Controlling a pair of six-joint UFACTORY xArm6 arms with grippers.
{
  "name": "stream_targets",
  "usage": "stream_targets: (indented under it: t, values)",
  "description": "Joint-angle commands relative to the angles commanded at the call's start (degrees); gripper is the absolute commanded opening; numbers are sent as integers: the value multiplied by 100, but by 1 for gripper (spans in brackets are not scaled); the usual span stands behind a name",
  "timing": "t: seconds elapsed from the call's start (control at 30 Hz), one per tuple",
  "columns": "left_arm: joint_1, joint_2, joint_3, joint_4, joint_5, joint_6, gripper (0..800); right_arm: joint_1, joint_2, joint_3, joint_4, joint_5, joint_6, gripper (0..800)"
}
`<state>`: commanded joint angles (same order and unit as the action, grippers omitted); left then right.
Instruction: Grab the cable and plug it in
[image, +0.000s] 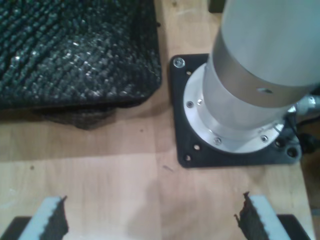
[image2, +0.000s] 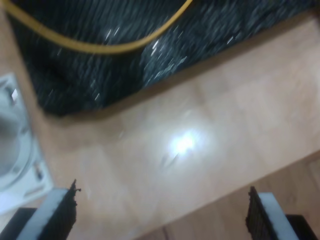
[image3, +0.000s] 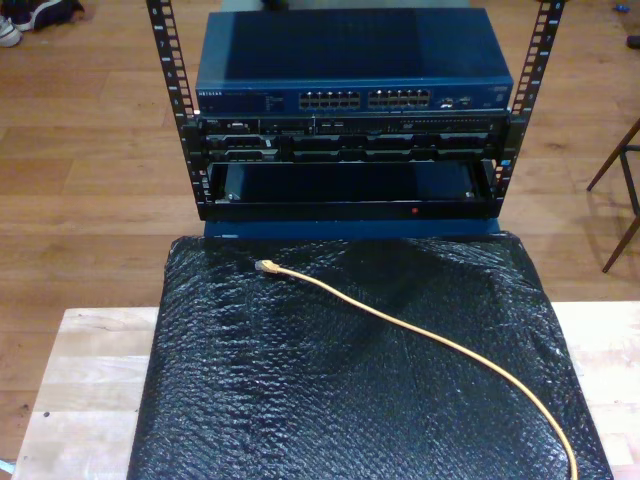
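The cable (image3: 400, 322) crosses the black mat (image3: 300, 400), plug close to its back edge.

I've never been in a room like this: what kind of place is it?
Probably a lab or workshop bench for network gear. A blue network switch sits in an open rack, a yellow cable lies on a black mat, and a robot arm base is bolted to the wooden table.

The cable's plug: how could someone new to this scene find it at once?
In the exterior view, find the crinkled black plastic mat before the blue network switch. The thin yellow-orange cable crosses it; its small pale plug lies at the end nearest the switch.
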<state>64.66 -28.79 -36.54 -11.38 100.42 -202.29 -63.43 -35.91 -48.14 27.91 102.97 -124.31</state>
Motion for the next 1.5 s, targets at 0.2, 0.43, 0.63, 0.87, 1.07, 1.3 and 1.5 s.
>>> stream_targets:
  t: [0.2,0.43,0.63,0.87,1.07,1.3,1.5]
  values:
    - [-334,0,-35,-9,9,-369,800,88,9,18,791,193,255,799]
    - [-448,44,-62,-53,0,-422,800,510,-18,18,1037,167,721,799]
    - [-589,44,-62,-387,9,-554,800,809,-26,18,1380,167,932,799]
    - [-1011,62,-44,-396,0,-1037,800,1380,-26,18,1679,123,1380,799]
    - [-1204,158,-26,-422,-18,-1257,800,2066,-35,35,1785,-396,1688,799]
    - [-1204,325,-26,-809,-44,-1310,800,2787,-26,62,1785,-1002,2084,799]
    - [-1389,387,-18,-818,-62,-1433,800,3596,105,105,1776,-1714,2338,799]
